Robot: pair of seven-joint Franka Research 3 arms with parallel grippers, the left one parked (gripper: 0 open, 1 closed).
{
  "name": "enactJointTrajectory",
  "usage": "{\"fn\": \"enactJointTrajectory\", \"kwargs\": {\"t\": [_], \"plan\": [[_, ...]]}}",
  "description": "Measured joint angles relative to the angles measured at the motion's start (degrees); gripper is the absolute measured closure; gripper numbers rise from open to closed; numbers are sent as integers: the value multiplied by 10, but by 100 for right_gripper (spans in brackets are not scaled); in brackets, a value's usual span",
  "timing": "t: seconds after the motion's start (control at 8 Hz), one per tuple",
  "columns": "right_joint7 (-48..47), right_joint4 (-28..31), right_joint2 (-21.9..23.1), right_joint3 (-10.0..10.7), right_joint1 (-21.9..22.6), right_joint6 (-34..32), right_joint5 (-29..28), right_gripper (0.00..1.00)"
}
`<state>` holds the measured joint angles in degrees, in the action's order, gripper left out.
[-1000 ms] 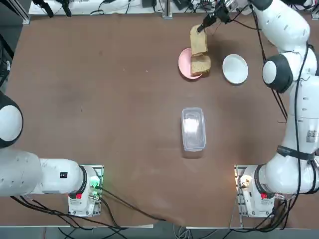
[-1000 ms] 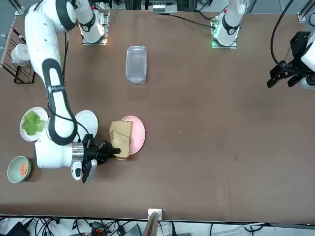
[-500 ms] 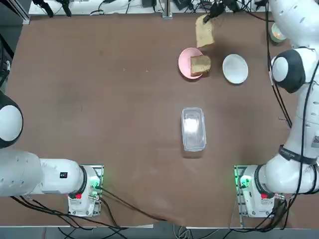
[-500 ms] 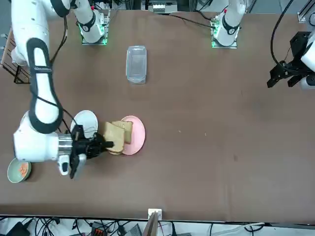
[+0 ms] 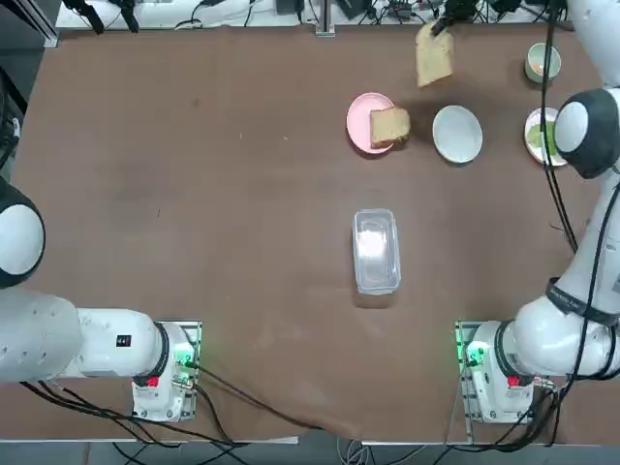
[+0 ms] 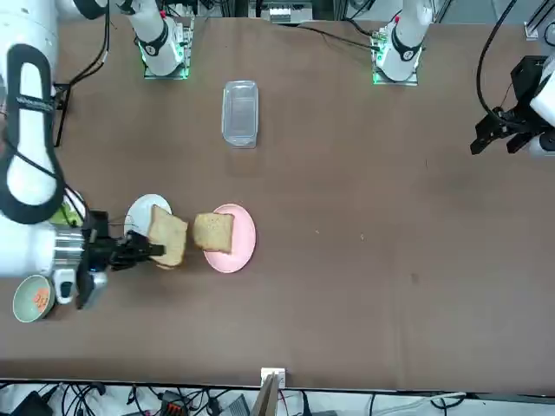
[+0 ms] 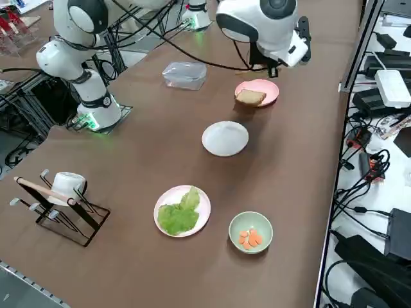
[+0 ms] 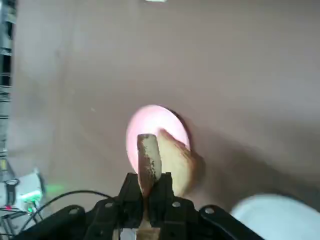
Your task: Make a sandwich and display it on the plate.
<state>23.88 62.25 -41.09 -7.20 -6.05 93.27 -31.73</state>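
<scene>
1. The right gripper (image 6: 147,252) is up off the table, fingers clamped tight on a slice of bread (image 6: 166,237), gripped by its edge and hanging in the air.
2. From overhead, that slice (image 5: 434,53) sits toward the far edge of the table, at about eleven o'clock from the white plate (image 5: 457,134).
3. The white plate is bare. No sandwich on it yet!
4. At its nine o'clock, just beside it, is the pink plate (image 5: 357,123) with a second slice of bread (image 5: 389,126) lying on it, its outer edge overhanging toward the white plate.
5. The wrist camera looks straight down the held slice (image 8: 148,162), thin edge on, with the pink plate (image 8: 150,117) below.
6. Lettuce (image 7: 179,215) waits on another plate (image 7: 168,197), orange pieces (image 7: 250,238) in a pale-green bowl (image 7: 250,220).
7. A clear lidded box (image 5: 375,250) lies mid-table.
8. No readable writing or brand anywhere.
</scene>
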Motion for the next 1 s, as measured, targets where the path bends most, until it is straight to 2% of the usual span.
{"fn": "enactJointTrajectory", "kwargs": {"t": [0.38, 0.62, 0.75, 1.0], "plan": [[-98, 1, 21, 6, -32, -22, 73, 92], [-162, 19, 40, 8, -33, -4, 85, 92], [-177, 57, 52, 9, -35, 33, 85, 92], [-188, 198, 97, 12, -50, 167, 57, 92]]}}
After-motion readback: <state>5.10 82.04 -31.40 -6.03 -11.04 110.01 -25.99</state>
